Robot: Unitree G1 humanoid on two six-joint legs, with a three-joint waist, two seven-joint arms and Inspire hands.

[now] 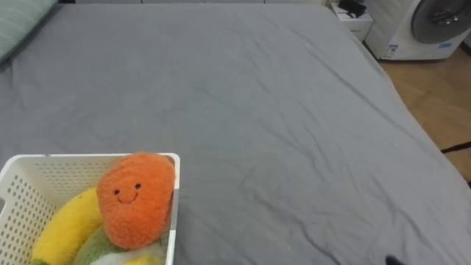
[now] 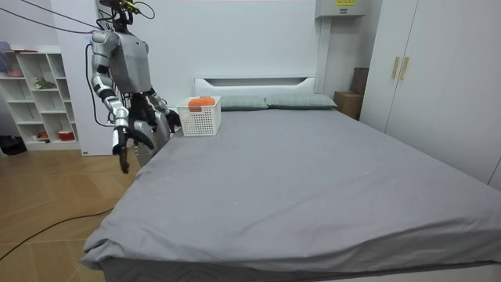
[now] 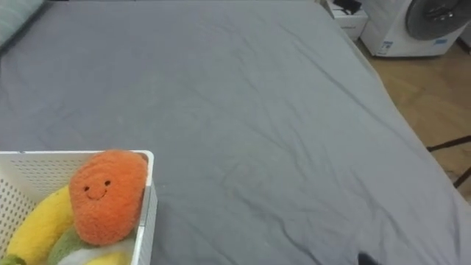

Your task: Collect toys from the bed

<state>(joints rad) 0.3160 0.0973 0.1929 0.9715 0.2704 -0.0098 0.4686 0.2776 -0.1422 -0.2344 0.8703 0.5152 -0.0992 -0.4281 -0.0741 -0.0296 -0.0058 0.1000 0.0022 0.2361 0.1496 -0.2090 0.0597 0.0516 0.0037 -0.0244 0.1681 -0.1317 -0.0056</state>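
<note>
The plush toys [image 1: 136,199] sit heaped in the basket [image 1: 44,159] near the bed [image 1: 280,110] edge, the right hand [image 2: 125,145] is moving fast, wide open and empty, the left hand [image 2: 167,121] cannot be judged, and a clumsy lift may spill the top toy.

The robot is seen upright in the room view, both arms lowered. The right arm is bent slightly at the elbow, and the right hand [image 2: 125,146] is moving low, fingers open and pointed downward. The left hand [image 2: 167,119] is held forward at hip height.
</note>
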